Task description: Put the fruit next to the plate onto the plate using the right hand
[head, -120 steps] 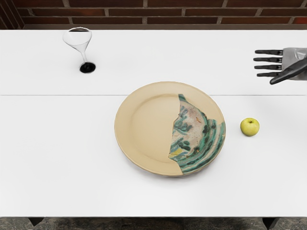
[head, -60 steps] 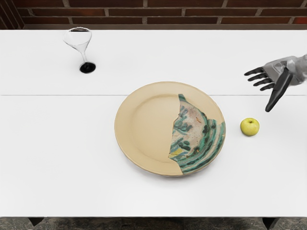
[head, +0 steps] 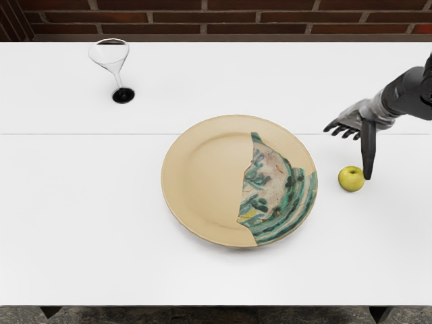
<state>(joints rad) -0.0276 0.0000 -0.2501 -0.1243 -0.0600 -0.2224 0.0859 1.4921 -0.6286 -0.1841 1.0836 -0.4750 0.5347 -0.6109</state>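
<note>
The yellow-green apple (head: 351,179) is seen on the white desk (head: 81,202), just right of the plate (head: 202,182) — not on it. The right hand (head: 356,123) is held close by with fingers spread and nothing grasped — its thumb (head: 368,152) is pointed down beside the apple.

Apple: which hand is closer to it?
Right. The right hand is just behind the apple, open, with its thumb pointing down beside it. The left hand is not in view.
</note>
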